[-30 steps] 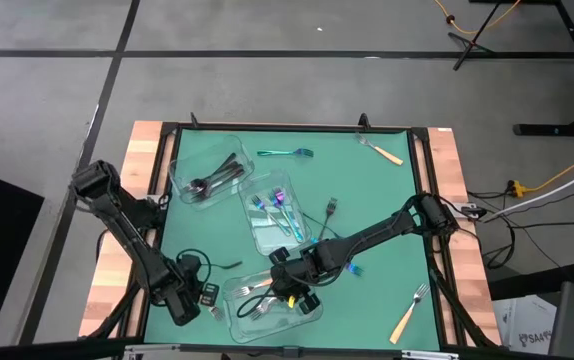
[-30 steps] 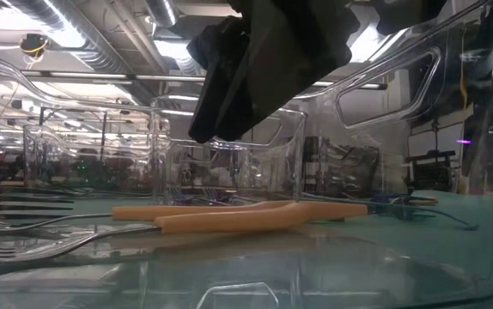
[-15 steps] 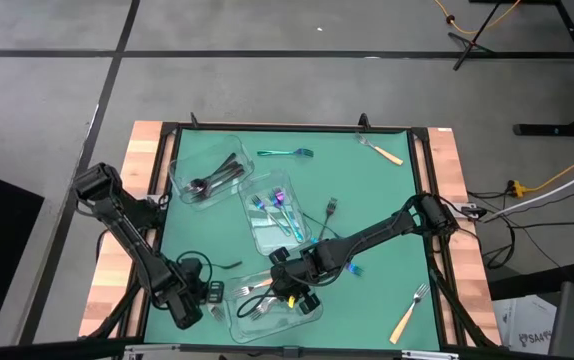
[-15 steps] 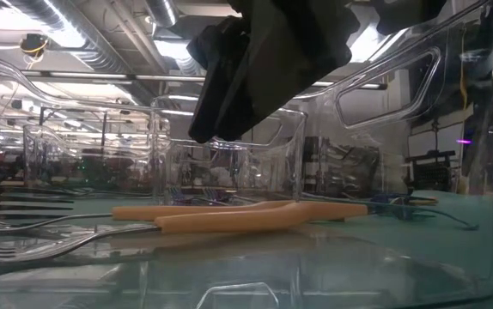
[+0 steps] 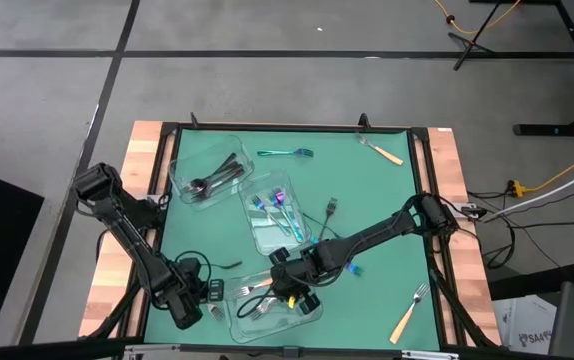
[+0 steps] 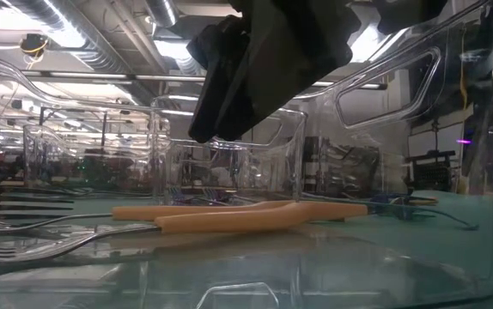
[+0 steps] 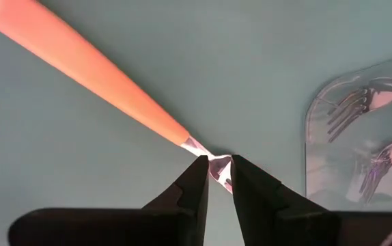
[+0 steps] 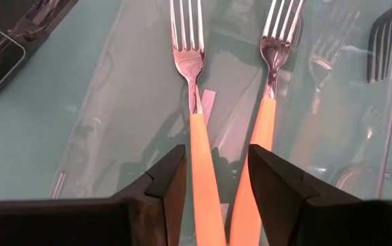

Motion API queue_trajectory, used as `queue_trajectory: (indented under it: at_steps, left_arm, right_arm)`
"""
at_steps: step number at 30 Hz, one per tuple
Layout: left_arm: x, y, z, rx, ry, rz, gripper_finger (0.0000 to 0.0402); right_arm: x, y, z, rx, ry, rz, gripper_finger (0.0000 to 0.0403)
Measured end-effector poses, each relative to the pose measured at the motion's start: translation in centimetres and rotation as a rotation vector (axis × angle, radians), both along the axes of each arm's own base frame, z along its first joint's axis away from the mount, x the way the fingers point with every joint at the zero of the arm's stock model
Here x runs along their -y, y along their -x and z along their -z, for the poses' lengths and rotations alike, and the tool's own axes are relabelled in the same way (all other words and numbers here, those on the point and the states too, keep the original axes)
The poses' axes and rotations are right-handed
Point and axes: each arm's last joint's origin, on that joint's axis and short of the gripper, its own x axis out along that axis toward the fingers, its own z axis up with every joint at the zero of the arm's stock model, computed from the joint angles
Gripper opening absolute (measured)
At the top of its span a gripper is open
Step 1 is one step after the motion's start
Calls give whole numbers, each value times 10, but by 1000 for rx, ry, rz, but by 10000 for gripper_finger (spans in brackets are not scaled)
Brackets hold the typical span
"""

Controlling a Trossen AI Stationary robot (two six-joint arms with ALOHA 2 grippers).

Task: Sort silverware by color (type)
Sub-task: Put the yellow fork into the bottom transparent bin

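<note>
Little is changing across the last second: only the left gripper (image 5: 210,291) is edging nearer the front clear container (image 5: 235,320), its nearly closed jaws pinching the neck of an orange-handled utensil (image 7: 100,72), apparently to add it to the matching pieces. The right gripper (image 8: 215,181) is hovering inside that container, jaws parted and empty, above two orange-handled forks (image 8: 203,157). The gripped utensil's tined head is partly visible at the fingers, so it is a fork.
</note>
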Motion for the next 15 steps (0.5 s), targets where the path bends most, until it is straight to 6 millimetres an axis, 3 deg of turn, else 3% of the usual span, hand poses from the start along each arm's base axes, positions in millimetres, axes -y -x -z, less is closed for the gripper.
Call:
queue_trajectory:
  at_steps: [8, 15]
  left_arm:
    - [0, 0, 0, 14, -37, 135, 57]
    - [0, 0, 0, 15, -39, 145, 57]
  right_arm:
    - [0, 0, 0, 0, 0, 0, 145]
    - [0, 0, 0, 0, 0, 0, 145]
